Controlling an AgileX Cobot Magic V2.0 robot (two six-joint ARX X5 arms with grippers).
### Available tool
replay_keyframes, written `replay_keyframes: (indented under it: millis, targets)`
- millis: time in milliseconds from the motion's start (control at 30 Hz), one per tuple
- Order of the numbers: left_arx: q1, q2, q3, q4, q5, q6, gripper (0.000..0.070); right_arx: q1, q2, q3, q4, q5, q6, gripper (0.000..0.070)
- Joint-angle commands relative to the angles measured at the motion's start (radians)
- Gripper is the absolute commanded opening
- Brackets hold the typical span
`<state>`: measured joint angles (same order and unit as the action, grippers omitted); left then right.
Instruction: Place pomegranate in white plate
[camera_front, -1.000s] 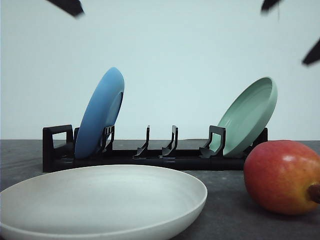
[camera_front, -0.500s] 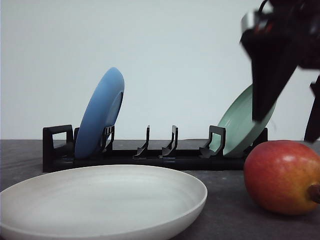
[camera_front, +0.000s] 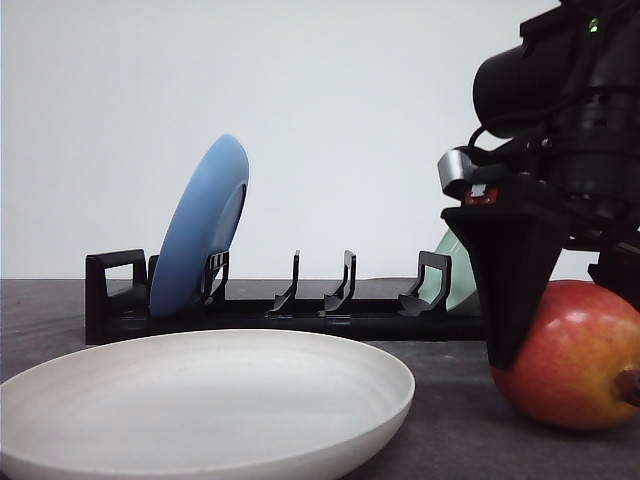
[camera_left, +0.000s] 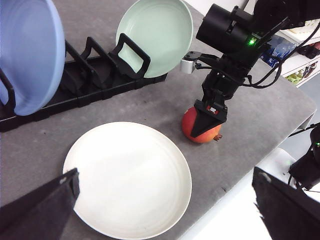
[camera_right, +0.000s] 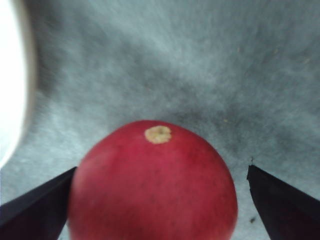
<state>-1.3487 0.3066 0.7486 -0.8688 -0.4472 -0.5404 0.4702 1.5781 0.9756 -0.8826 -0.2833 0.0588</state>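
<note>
Straddling the pomegranate on the table beside the white plate in the front view, the right gripper stands over the fruit in the left wrist view, and its wide-spread fingers flank it untouching in the right wrist view.

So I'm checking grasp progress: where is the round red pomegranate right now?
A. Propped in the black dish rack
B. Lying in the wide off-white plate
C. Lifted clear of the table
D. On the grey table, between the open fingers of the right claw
D: the round red pomegranate rests on the grey table beside the wide off-white plate, with the right claw open around it.
</note>
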Motion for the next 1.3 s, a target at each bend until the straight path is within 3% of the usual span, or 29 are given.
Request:
replay_keyframes:
  millis: [0,67,133,300,733,967,1267]
  targets:
    - [-0.013,-0.002,0.002,0.011,-0.005,-0.006,0.0670,0.006,0.016,0.019,-0.004,0.003,-0.011,0.0525]
    - [-0.013,-0.003,0.002,0.026,-0.005,-0.007,0.0670,0.006,0.016,0.021,-0.015,-0.002,-0.011,0.0435]
    - [-0.013,-0.003,0.002,0.041,-0.005,-0.006,0.0670,0.007,0.016,0.036,-0.044,-0.004,-0.008,0.0413]
    - [-0.013,-0.002,0.002,0.054,-0.005,-0.006,0.0670,0.058,0.035,0.148,-0.102,0.000,0.025,0.0413]
    - [-0.013,-0.002,0.002,0.055,-0.005,0.000,0.0670,0.382,0.288,0.560,-0.165,0.003,0.064,0.0413]
    - [-0.013,-0.002,0.002,0.054,-0.005,0.001,0.0670,0.462,0.347,0.577,-0.104,0.009,0.079,0.0413]
    - [-0.013,-0.002,0.002,0.055,-0.005,0.000,0.0670,0.484,0.416,0.577,-0.082,0.029,0.086,0.0415]
